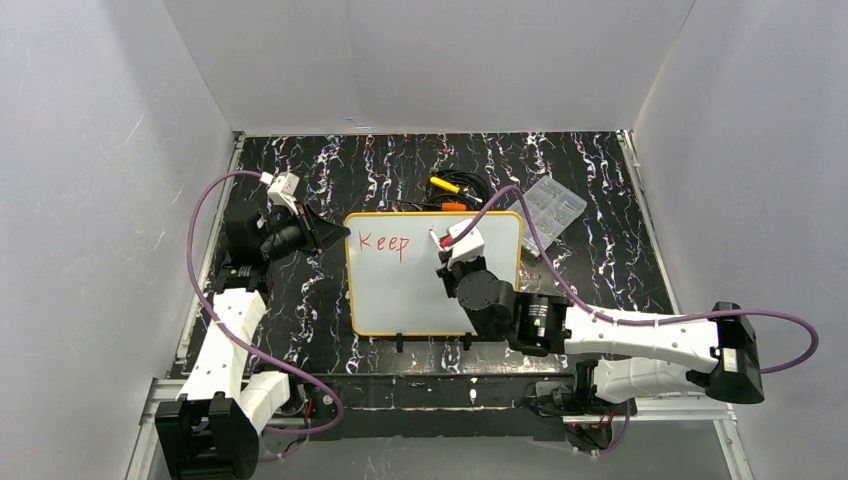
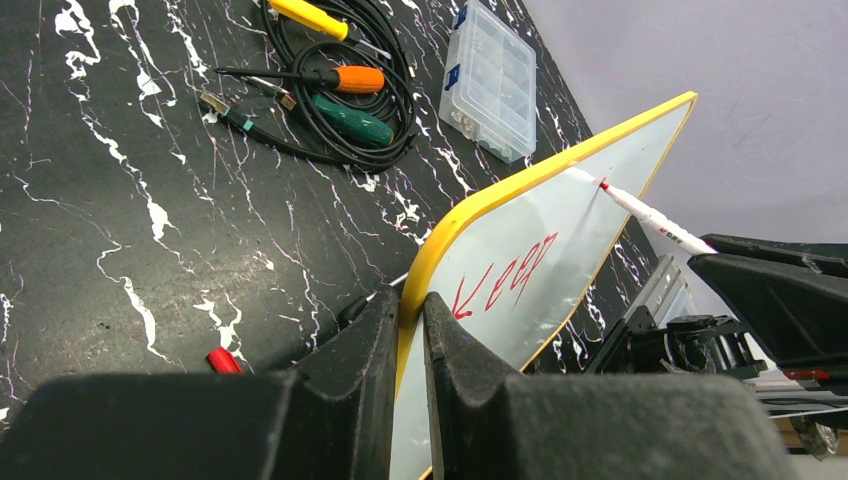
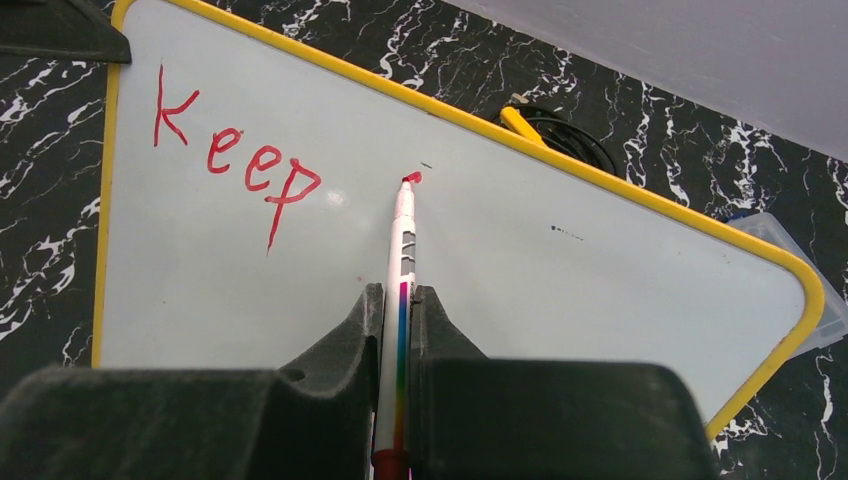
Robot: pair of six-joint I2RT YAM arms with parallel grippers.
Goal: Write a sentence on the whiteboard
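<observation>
Left hand (image 1: 322, 232) clenches the board's (image 1: 420, 300) left edge, centre frame, steadying it; right hand (image 1: 441, 243) reaches over its right half. Left wrist: jaws pinch that edge, bottom centre. Right wrist: the hand grips a marker (image 3: 403, 235), tip touching the board right of "Keep" (image 3: 235, 160), likely to start the next word.

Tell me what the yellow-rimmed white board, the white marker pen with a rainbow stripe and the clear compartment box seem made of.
Yellow-rimmed white board: glossy coated panel, shows a faint glare spot; rim looks like plastic.
White marker pen: smooth plastic barrel, probably, with a printed rainbow stripe.
Clear compartment box: transparent hard plastic, dividers visible through the lid.
</observation>
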